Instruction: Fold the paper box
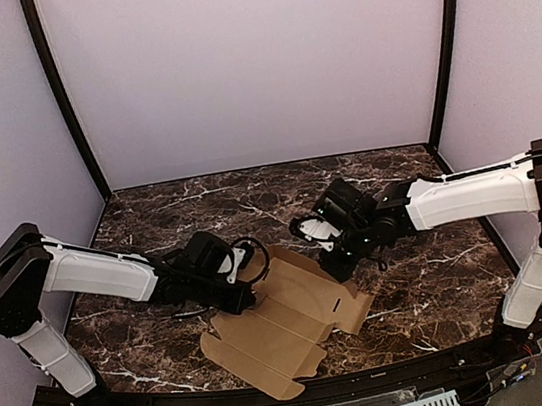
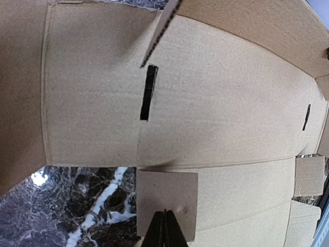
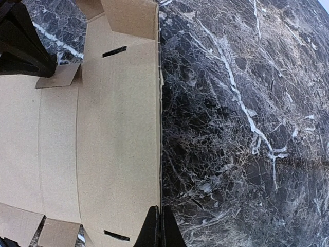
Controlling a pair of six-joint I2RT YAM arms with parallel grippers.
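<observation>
left gripper [image 2: 164, 220] clamps a tab [image 2: 167, 193], right gripper [image 3: 160, 217] clamps the paper box [image 1: 288, 324] edge opposite, likely to lift both sides.

Dark marble table [image 1: 202, 213], white veins running all across it; the paper box [image 1: 288, 327] lies on it as an open brown sheet, near the front edge, around the middle; creases, slots and small tabs showing.
</observation>
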